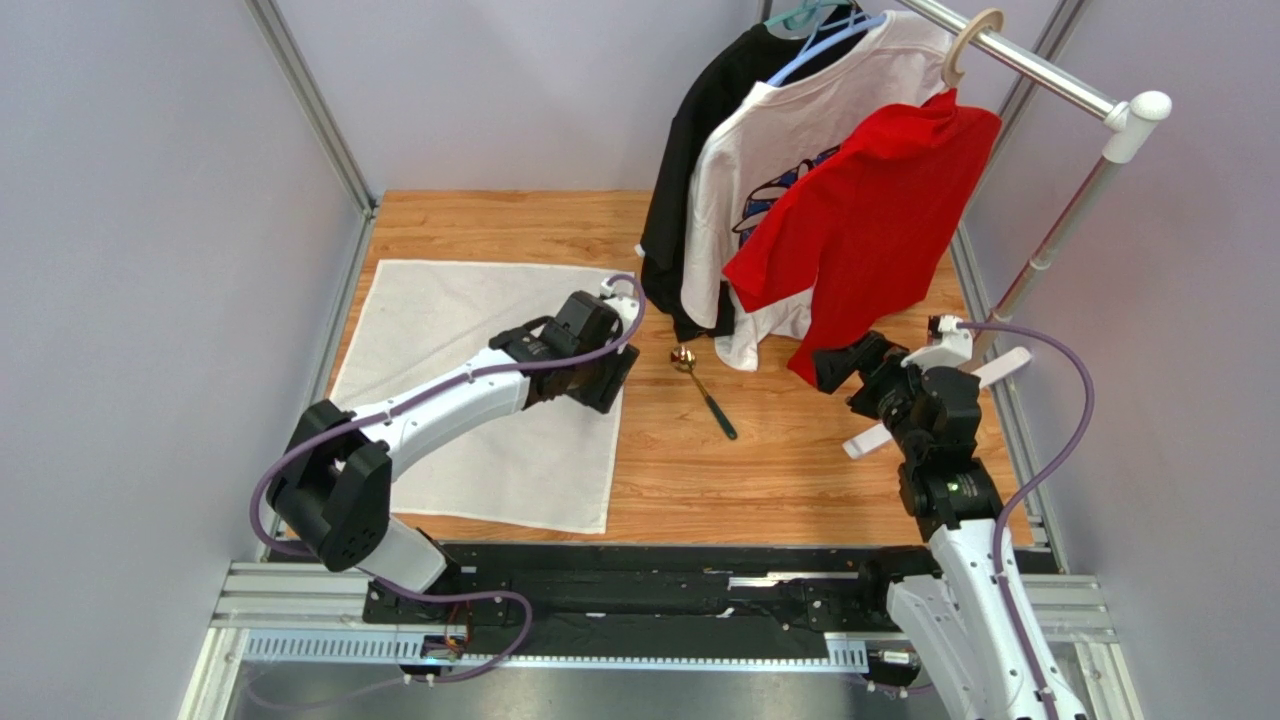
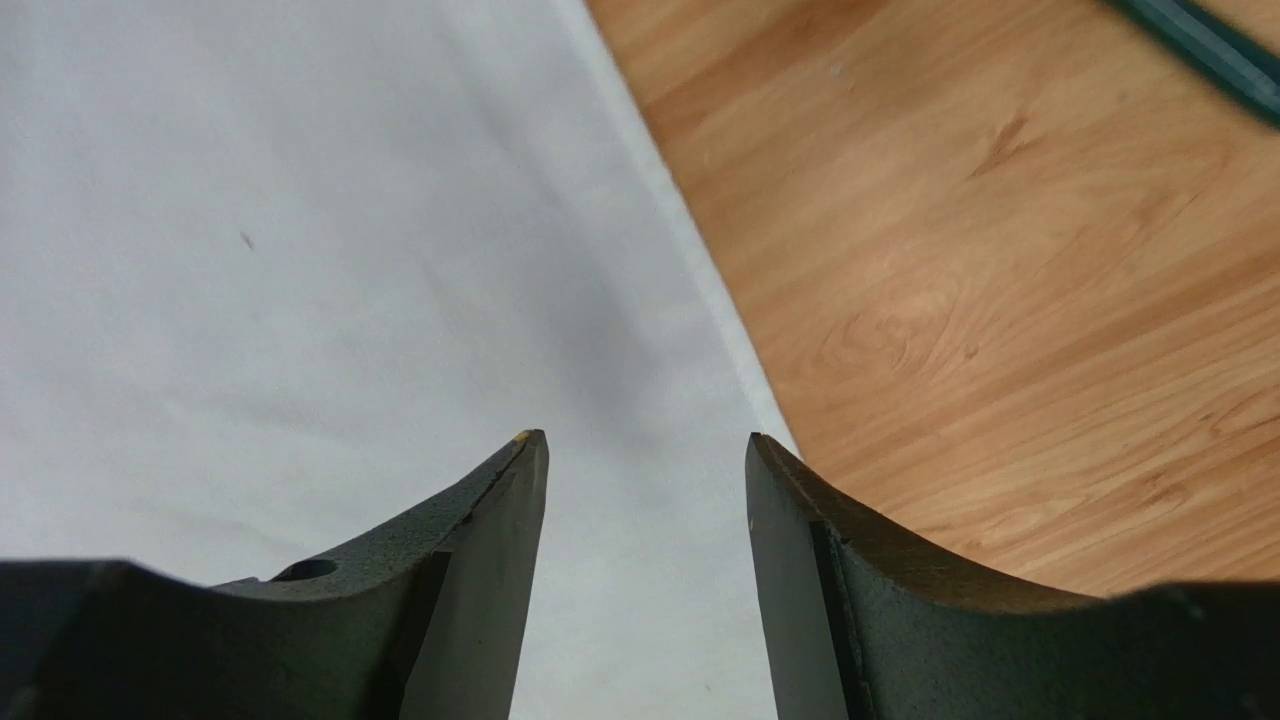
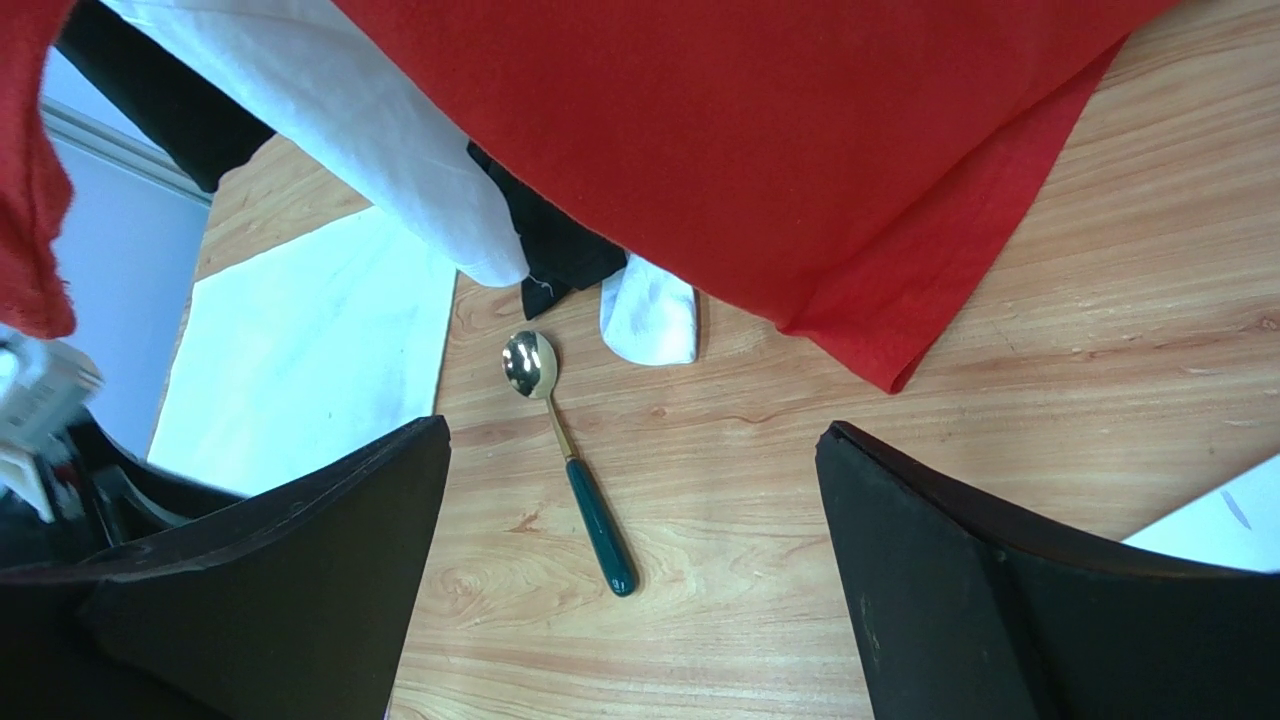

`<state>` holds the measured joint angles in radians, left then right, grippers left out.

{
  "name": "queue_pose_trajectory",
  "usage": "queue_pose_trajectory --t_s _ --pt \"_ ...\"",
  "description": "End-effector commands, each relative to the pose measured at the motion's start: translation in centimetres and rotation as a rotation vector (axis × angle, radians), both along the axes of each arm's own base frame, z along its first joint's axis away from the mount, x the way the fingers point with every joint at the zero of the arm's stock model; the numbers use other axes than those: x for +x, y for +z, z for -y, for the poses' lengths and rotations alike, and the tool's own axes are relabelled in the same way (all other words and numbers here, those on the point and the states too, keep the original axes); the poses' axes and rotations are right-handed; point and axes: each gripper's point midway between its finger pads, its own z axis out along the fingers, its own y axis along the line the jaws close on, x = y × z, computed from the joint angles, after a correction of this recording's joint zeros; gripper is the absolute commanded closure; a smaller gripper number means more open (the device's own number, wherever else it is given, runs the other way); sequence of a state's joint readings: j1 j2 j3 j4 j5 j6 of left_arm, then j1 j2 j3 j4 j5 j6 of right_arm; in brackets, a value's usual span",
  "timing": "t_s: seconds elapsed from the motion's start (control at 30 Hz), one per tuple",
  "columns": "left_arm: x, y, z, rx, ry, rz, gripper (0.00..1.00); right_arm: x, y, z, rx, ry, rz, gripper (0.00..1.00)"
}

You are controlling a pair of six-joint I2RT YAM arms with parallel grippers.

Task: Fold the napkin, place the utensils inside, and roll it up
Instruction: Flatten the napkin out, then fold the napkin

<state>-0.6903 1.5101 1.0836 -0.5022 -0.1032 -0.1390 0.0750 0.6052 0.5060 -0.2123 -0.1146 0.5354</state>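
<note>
Left gripper (image 2: pixel 646 443) is hovering over the right edge of the napkin (image 1: pixel 451 323) — jaws apart. Right gripper (image 3: pixel 634 425) is hanging right of the spoon (image 3: pixel 568 458) — jaws gaping wide.

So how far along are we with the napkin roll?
Nothing looks finished: the napkin lies flat and unfolded. In hand: the left claw sits open over its right edge, nothing gripped yet. The spoon lies on the bare table beside the cloth, the right claw open and facing it. Left: fold, place the spoon, roll.
</note>
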Motion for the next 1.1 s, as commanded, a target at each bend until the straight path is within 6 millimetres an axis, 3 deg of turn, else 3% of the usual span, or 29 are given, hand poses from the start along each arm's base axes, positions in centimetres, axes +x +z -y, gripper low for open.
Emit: queue_pose_trajectory --t_s 0.0,0.17,0.3,0.53,0.7,1.07 --pt "-4.0 -0.7 -1.0 -0.041 0.126 -0.069 0.4 0.0 2.0 -0.1 0.021 0.003 0.06 0.03" --pt "-8.0 -2.1 1.0 -0.07 0.098 -0.071 0.4 0.1 1.7 -0.3 0.025 0.008 0.05 0.03" --pt "-9.3 -2.9 1.4 -0.06 0.084 -0.051 0.41 0.1 1.6 -0.4 0.028 0.014 0.046 0.03" --pt "-13.2 -6.7 1.9 -0.058 0.075 -0.129 0.41 0.1 1.4 -0.1 0.019 0.003 0.042 0.03" --pt "-15.0 -6.9 2.5 -0.072 0.074 -0.133 0.41 0.2 1.2 -0.1 0.016 0.001 0.033 0.03" --pt "-17.1 -8.0 2.1 -0.07 0.084 -0.161 0.43 0.2 0.9 -0.2 0.016 0.005 0.025 0.03"
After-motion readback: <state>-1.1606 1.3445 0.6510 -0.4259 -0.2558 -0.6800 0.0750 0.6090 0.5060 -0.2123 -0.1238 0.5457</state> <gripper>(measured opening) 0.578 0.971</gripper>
